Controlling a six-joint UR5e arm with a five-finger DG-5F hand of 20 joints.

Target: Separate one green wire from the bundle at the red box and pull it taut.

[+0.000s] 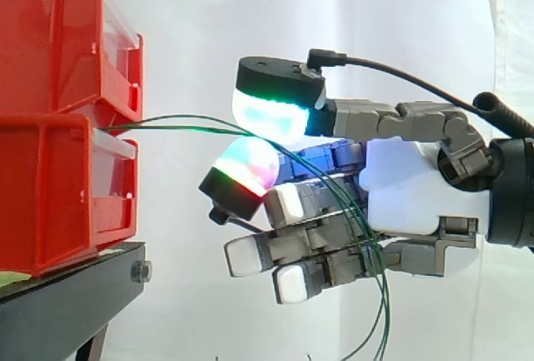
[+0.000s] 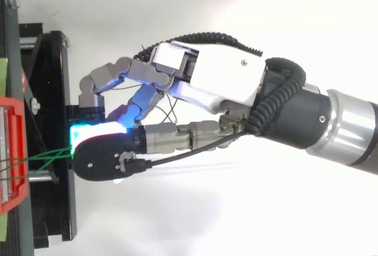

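Green wires (image 1: 167, 119) leave gap between stacked red boxes (image 1: 58, 194) at left edge of black stand (image 1: 67, 303), run level to robot hand (image 1: 417, 194), then loop down past palm, slack. Robot hand clamped: two glowing pads (image 1: 271, 111) pressed together on wires short of boxes; other fingers half curled below, holding nothing. One strand or several in pinch: cannot tell. Wire looks thin, light, springy, slippery; may slide through pads. Best hold: single strand just beside boxes, where strands fan apart. Pull gently; anchored end could tear out.
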